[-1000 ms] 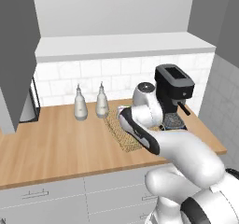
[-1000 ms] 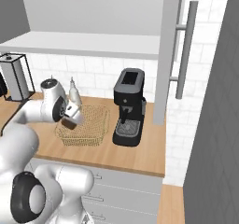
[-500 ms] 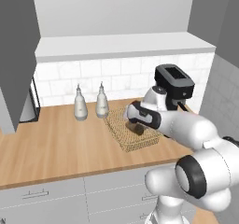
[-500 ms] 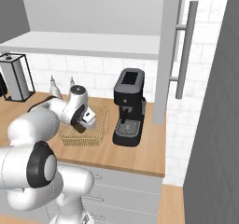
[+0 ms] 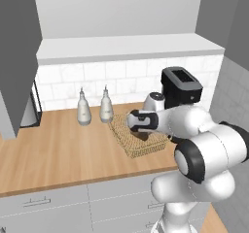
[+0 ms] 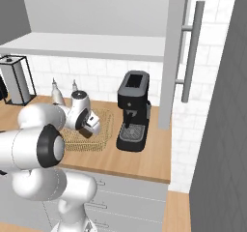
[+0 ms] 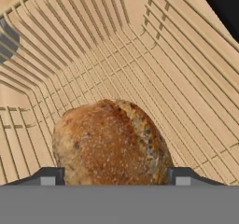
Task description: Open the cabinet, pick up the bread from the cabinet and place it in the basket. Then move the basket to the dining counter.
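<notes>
The bread (image 7: 112,143), a small brown crusty loaf, lies low in the tan wicker basket (image 7: 154,55), close over its woven floor. My gripper (image 7: 114,177) is shut on the bread, one dark fingertip pressed against each side. From the base cameras, the hand (image 5: 141,123) is sunk into the basket (image 5: 127,142), which stands on the wood counter beside the coffee machine (image 5: 181,86). The cabinet (image 6: 173,57) hangs open above, its pale shelf (image 5: 126,47) bare. The gripper (image 6: 90,129) also sits over the basket (image 6: 103,124) in the right base view.
Two pale bottles (image 5: 83,108) (image 5: 106,106) stand behind the basket against the white tiles. The open cabinet door with its silver bar handle (image 6: 190,52) hangs over the counter's right end. A dark-framed appliance (image 6: 14,79) stands at the far left. Grey drawers (image 5: 44,203) run under the counter.
The arm has swung forward and down, carrying the bread from above the basket's rim to low inside the basket.
</notes>
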